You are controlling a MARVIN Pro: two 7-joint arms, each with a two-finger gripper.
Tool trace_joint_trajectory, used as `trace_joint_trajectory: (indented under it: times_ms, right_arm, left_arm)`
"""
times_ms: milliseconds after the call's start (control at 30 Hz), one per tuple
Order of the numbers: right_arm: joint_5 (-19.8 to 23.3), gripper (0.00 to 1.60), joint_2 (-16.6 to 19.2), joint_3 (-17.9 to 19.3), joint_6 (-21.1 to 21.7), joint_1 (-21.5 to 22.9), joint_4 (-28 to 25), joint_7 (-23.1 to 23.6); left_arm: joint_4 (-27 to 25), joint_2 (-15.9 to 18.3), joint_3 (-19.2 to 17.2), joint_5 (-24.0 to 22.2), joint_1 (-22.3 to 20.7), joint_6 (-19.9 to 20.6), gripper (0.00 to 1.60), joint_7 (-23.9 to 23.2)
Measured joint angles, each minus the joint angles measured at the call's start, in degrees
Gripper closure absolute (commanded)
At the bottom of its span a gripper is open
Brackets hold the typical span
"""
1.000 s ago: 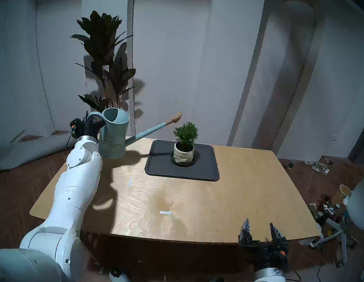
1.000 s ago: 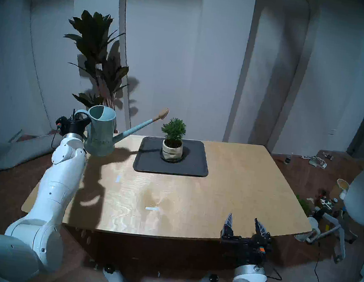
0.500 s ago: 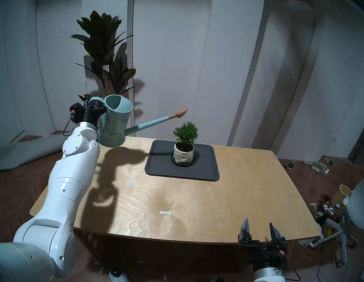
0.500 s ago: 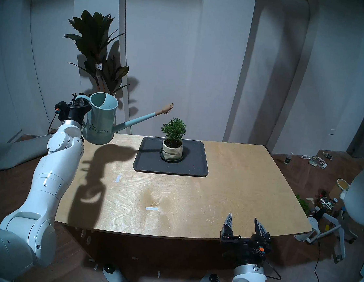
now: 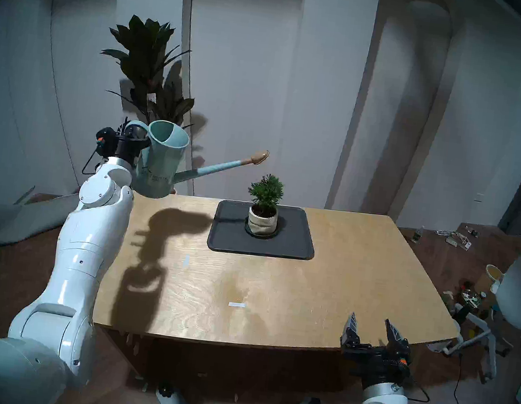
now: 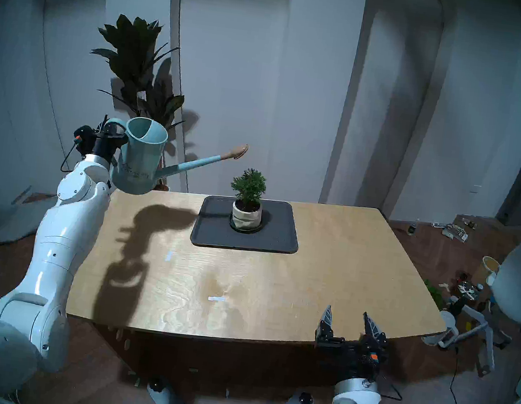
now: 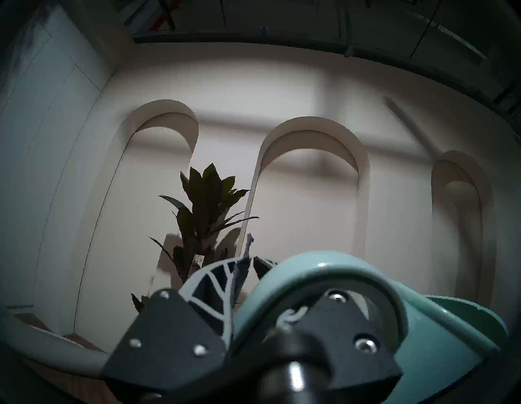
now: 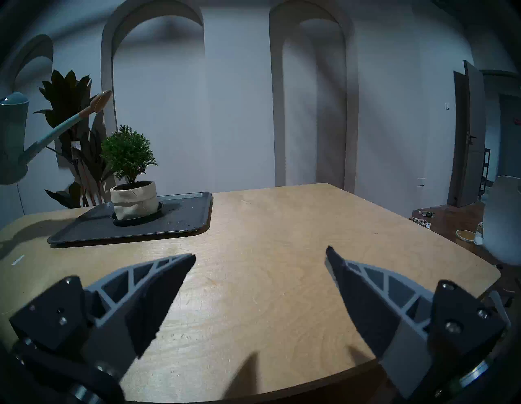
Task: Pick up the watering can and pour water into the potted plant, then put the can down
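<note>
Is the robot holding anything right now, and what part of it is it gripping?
Yes. The left end effector holds the watering can by its loop handle, clear of the table. The right end effector is open and holds nothing.

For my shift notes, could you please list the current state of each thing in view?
watering can: lifted clear of the table, tipped slightly toward the plant, no water visible.
potted plant: upright on its saucer on the tray.
tray: flat on the table.
left end effector: shut on the can's handle.
right end effector: open, empty.
</note>
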Motion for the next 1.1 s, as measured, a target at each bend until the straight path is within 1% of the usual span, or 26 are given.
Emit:
trace_joint_trajectory:
  times_ms: [200, 300, 733, 1100]
  right_arm:
    - [0.0, 0.0, 0.0, 0.0, 0.0, 0.1, 0.0, 0.0]
    - [0.0, 0.0, 0.0, 0.1, 0.0, 0.1, 0.0, 0.1]
    - [0.0, 0.0, -0.1, 0.1, 0.0, 0.1, 0.0, 0.1]
    - [0.0, 0.0, -0.1, 0.2, 0.0, 0.1, 0.0, 0.2]
  left_arm:
    - [0.6, 1.6, 0.2, 1.4, -1.0, 0.8, 1.6, -0.6]
    - [1.2, 2.6, 1.2, 2.6, -1.6, 0.9, 1.6, -1.3]
    - [2.9, 3.3, 5.0, 5.0, -3.0, 0.6, 1.6, -4.2]
    - [3.2, 3.6, 5.5, 6.5, -4.0, -0.4, 1.6, -6.9]
